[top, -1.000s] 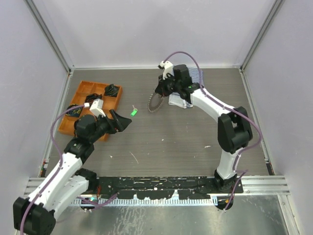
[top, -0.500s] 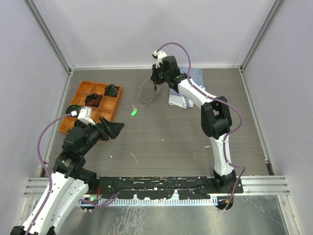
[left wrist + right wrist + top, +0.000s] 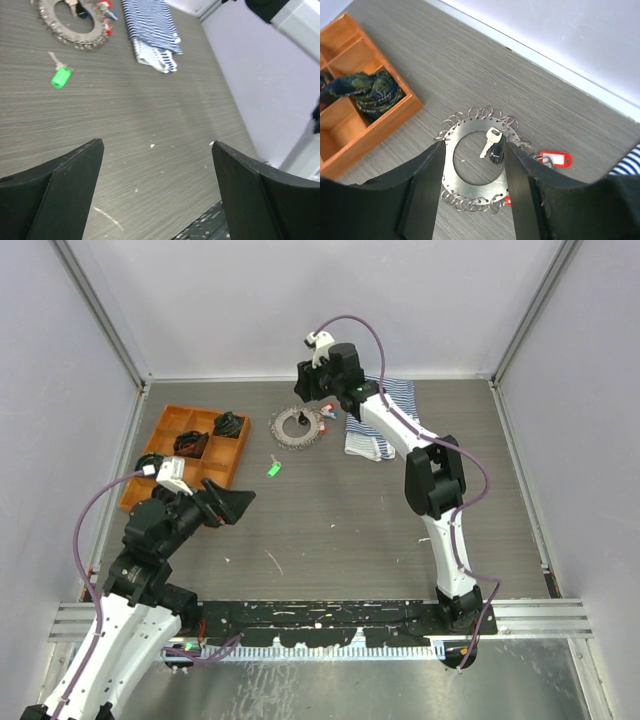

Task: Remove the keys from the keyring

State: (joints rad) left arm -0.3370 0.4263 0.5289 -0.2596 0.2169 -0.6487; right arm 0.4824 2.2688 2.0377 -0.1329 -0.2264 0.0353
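We see the grey table (image 3: pixel 350 530) carrying the orange tray (image 3: pixel 180 423) at its left, with dark bundles (image 3: pixel 372 92) in some of its compartments, and the striped cloth (image 3: pixel 150 25) at the far right.

Our left gripper (image 3: pixel 156 147) hangs over bare table near the tray, fingers spread wide and holding nothing. Our right gripper (image 3: pixel 474 150) hovers at the far side, also spread, directly above the keyring (image 3: pixel 475 192).

The keyring is a flat metal disc edged with many small rings (it lies on the table between tray and cloth). A silver key (image 3: pixel 492 136) rests inside its central hole. A red-tagged key (image 3: pixel 555 160) sits at its rim on the cloth side. A green key (image 3: pixel 60 77) lies loose nearby, apart from the ring.
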